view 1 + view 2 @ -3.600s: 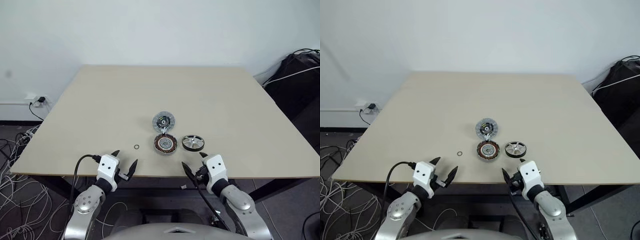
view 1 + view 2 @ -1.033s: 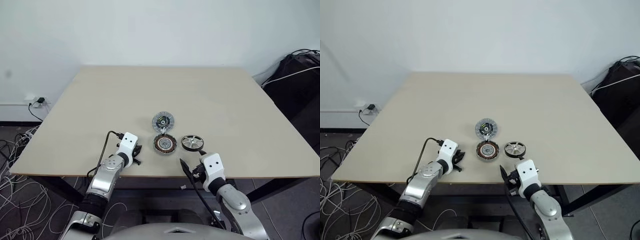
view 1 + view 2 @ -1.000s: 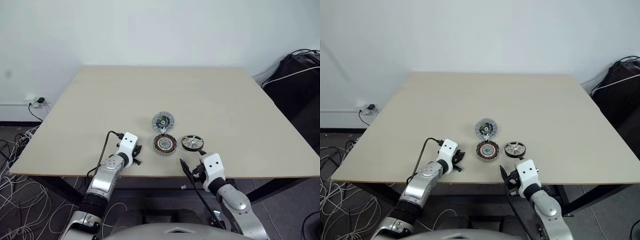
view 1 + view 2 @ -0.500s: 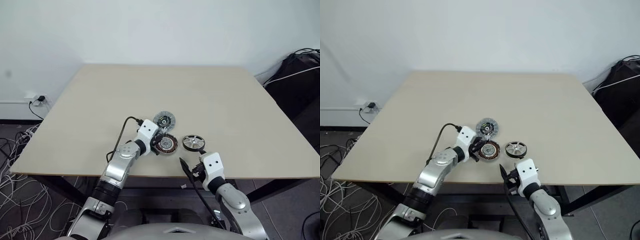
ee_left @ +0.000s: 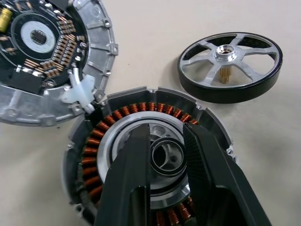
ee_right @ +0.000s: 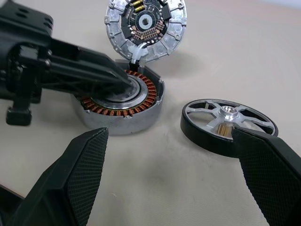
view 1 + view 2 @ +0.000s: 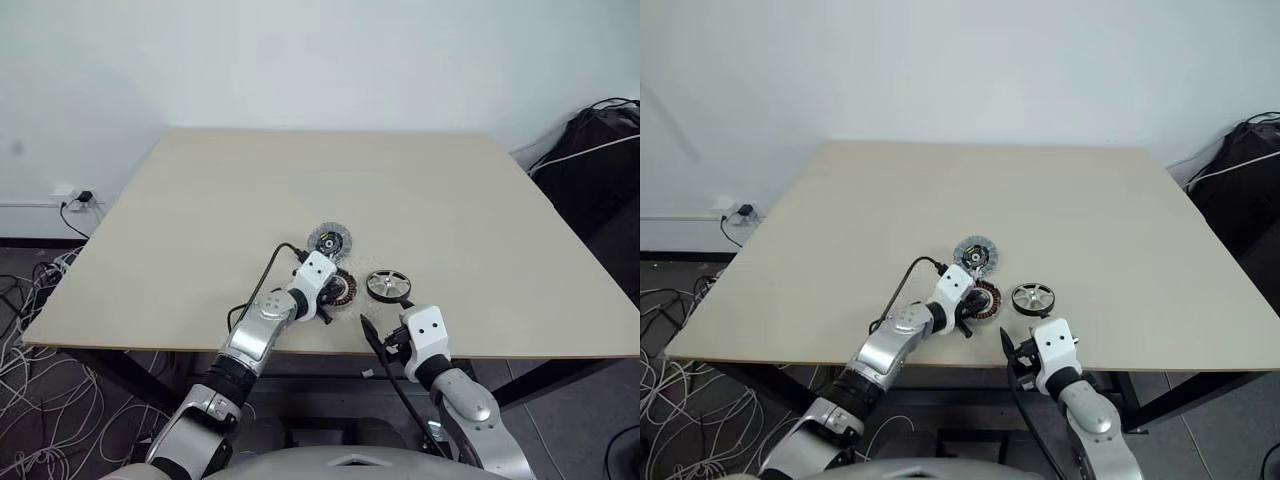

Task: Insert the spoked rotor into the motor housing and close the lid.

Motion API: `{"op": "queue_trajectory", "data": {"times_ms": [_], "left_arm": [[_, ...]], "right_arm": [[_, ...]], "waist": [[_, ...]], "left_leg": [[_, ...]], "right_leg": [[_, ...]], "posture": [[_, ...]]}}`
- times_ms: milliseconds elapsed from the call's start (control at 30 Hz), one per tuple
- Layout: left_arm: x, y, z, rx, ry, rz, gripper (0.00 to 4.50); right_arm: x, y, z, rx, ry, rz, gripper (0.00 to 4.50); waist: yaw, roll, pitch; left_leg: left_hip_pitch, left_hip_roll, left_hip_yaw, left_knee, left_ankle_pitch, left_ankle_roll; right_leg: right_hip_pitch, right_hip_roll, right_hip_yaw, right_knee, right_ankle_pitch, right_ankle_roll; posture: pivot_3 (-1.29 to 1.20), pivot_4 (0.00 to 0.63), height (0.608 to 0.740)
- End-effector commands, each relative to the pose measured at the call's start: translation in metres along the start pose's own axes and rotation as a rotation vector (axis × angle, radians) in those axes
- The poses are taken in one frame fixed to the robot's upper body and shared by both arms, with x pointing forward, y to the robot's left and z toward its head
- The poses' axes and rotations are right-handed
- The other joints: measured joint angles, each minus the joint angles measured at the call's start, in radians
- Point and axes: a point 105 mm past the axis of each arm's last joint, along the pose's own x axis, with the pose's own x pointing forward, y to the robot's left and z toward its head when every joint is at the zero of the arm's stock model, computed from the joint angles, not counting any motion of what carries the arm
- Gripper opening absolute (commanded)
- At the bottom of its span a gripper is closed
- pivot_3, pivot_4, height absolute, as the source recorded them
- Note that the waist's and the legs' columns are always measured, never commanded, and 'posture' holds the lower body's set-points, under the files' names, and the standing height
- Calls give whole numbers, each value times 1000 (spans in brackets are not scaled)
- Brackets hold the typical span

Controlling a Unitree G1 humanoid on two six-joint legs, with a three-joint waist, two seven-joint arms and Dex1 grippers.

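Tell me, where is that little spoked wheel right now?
The spoked rotor lies flat on the table near its front edge, just right of the motor housing and ahead of the right pincer.

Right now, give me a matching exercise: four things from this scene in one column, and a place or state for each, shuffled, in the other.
Things:
1. spoked rotor
2. motor housing
3. lid
4. right gripper

Places or states:
A. green-and-black face up, joined to the copper-wound disc by a white piece
B. fingers spread wide, holding nothing
C. lying alone on the table, touched by nothing
D. under the left gripper, whose fingers sit over its silver centre

Pairs: 1-C, 2-D, 3-A, 4-B
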Motion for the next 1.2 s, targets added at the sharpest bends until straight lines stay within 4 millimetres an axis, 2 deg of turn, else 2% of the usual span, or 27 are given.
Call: {"op": "queue_trajectory", "data": {"times_ms": [33, 233, 567, 733, 800, 967, 1067, 1133, 1167, 1200], "left_arm": [[4, 0, 21, 39, -63, -3, 681], [5, 1, 21, 39, -65, 6, 681], [-1, 15, 13, 32, -43, 57, 681], [0, 14, 16, 19, -55, 55, 2329], [-1, 11, 22, -10, -92, 44, 2983], [-13, 5, 51, -100, -262, 7, 2983], [-32, 9, 61, -140, -345, 20, 2366], [-45, 13, 59, -140, -368, 36, 1714], [-52, 15, 56, -132, -371, 50, 1332], [-59, 18, 52, -126, -370, 70, 1083]], "right_arm": [[-1, -3, 16, -21, -63, -16, 4500], [-1, -4, 17, -23, -62, -17, 4500], [1, -4, 17, -25, -63, -9, 4500], [2, -3, 18, -25, -64, -6, 4500], [2, -4, 18, -25, -65, -7, 4500], [1, -3, 19, -19, -70, -3, 4500], [0, -1, 20, -8, -74, 7, 4500], [1, 1, 20, 5, -77, 17, 4500], [1, 2, 21, 10, -79, 25, 4192], [2, 4, 21, 18, -80, 36, 4095]], "waist": [[0, 0, 0], [0, 0, 0], [0, 0, 0], [1, 0, 0], [1, 0, 0], [-2, 0, 0], [-3, 0, 0], [-5, 1, -1], [-5, 2, -1], [-6, 3, -2]], "left_leg": [[0, 0, 0, 0, 0, 0], [0, 0, 0, 0, 0, 0], [0, 0, 0, 0, 0, 0], [0, 0, 0, 0, 0, 0], [0, 0, 0, 1, 0, 0], [0, 0, 0, 1, -1, 0], [-1, 0, 0, 1, -1, -1], [-1, 0, 0, 1, -1, -1], [-1, 0, 0, 1, -1, -2], [-1, 0, 0, 1, -1, -2]], "right_leg": [[0, 0, 0, 0, 0, 0], [0, 0, 0, 0, 0, 0], [0, 0, 0, 0, 0, 0], [0, 0, 0, 0, 0, 0], [0, 0, 0, 0, 0, 0], [0, 0, 0, 0, 0, 0], [-1, -1, 0, 0, 0, 0], [-1, -1, 0, 0, 0, 0], [-1, 0, 0, 0, 0, -1], [-1, 0, 0, 0, 0, -1]], "posture": [[0, 0, 740], [0, 0, 740], [0, 0, 740], [0, 0, 740], [0, 0, 740], [0, 0, 740], [0, 0, 740], [0, 0, 740], [0, 0, 740], [0, 0, 740]]}}
